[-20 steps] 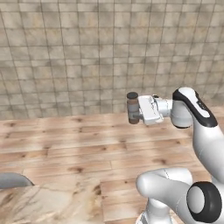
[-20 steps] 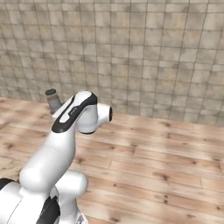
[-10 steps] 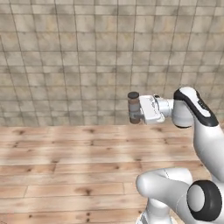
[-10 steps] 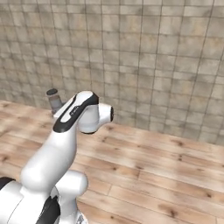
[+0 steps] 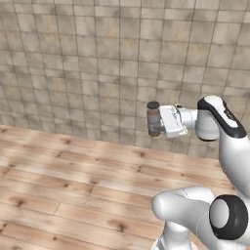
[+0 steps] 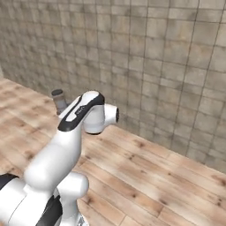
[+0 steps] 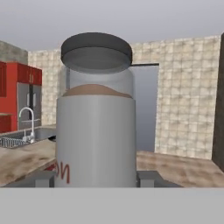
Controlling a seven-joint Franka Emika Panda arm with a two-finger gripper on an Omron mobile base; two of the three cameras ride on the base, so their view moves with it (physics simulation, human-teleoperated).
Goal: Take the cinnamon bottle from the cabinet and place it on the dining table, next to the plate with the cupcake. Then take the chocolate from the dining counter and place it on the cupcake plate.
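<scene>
The cinnamon bottle (image 5: 154, 117) is a small jar with brown contents, a dark cap and a pale band. It hangs upright in the air in front of the tiled wall, held at its lower half by my gripper (image 5: 157, 124), which is shut on it. From the right base view the cinnamon bottle (image 6: 58, 101) peeks out behind the arm's elbow. In the hand view the cinnamon bottle (image 7: 96, 118) stands large in the middle, with dark fingertips (image 7: 42, 178) on both sides of its base.
A beige tiled wall (image 5: 97, 63) and a wooden plank floor (image 5: 63, 185) lie ahead of the base. Past the jar, the hand view shows red cabinets (image 7: 26, 76), a sink with a faucet (image 7: 27, 124), a marble-patterned counter (image 7: 22, 159) and a grey door (image 7: 146, 109).
The whole picture has shifted, so the base has moved: the marble corner at the lower left has left the view. The arm holds the same pose with the jar.
</scene>
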